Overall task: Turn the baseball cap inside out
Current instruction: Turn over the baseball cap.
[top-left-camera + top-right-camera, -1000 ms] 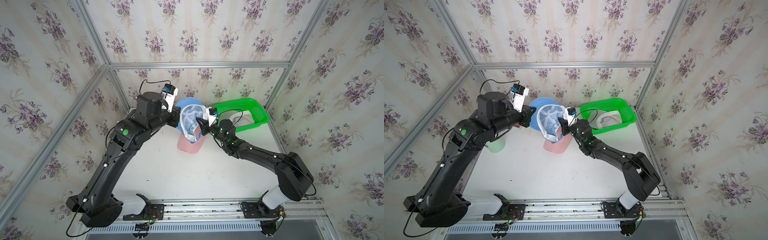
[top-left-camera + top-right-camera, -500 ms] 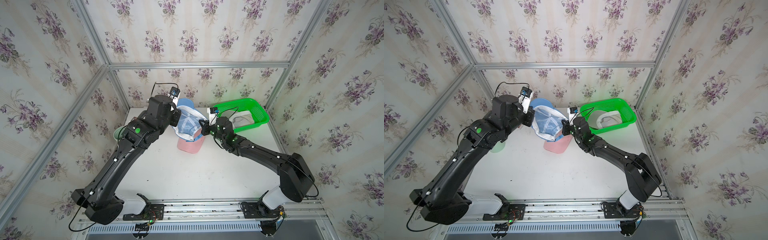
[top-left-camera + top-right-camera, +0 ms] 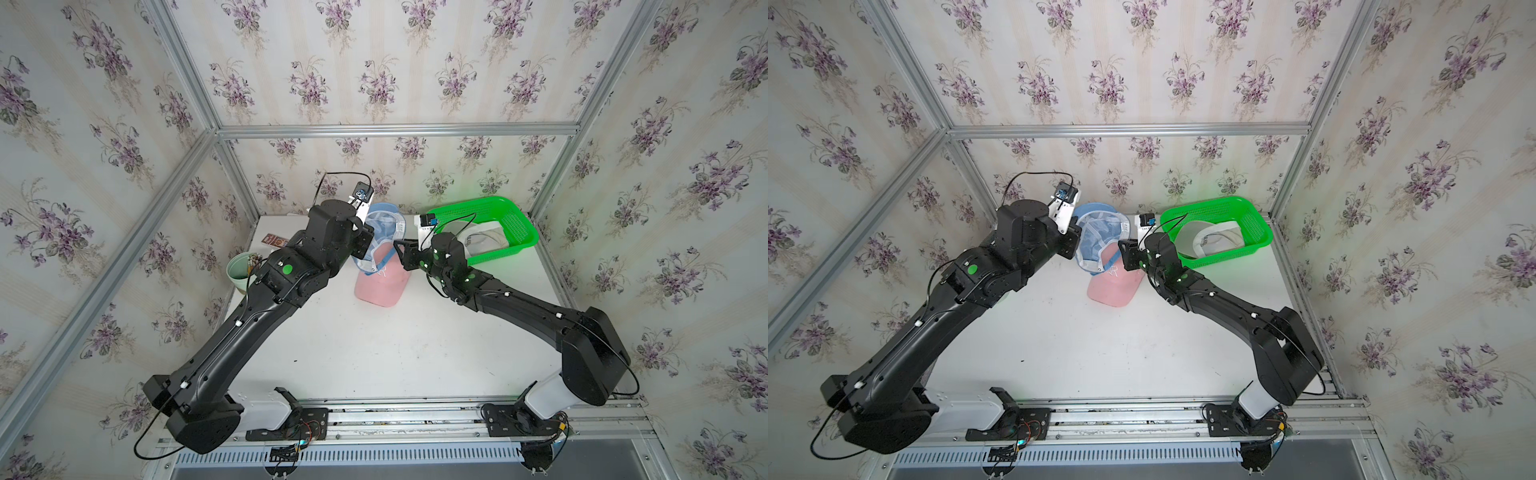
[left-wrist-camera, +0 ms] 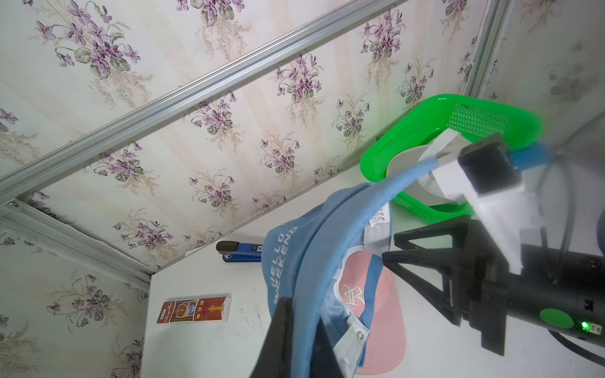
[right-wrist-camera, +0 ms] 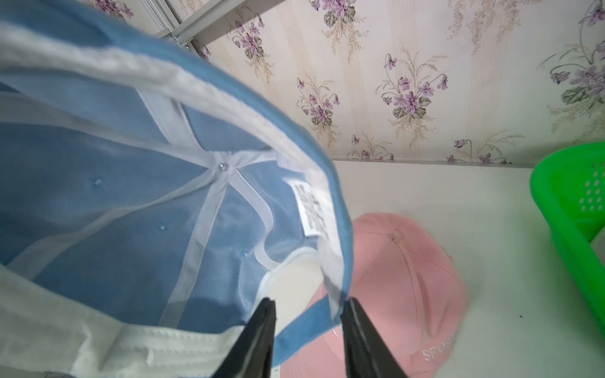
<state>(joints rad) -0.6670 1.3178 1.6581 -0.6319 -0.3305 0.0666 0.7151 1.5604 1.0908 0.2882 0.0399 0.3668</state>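
Left jaws clamp the blue cap (image 5: 131, 196) above the bench's (image 3: 374, 353) far edge; its hollow faces the right jaws, parted astride its rim.

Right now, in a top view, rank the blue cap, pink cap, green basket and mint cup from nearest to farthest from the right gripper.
1. blue cap, its rim between the right gripper's jaws.
2. pink cap, on the table beside it.
3. green basket, at the back right.
4. mint cup, far left edge.
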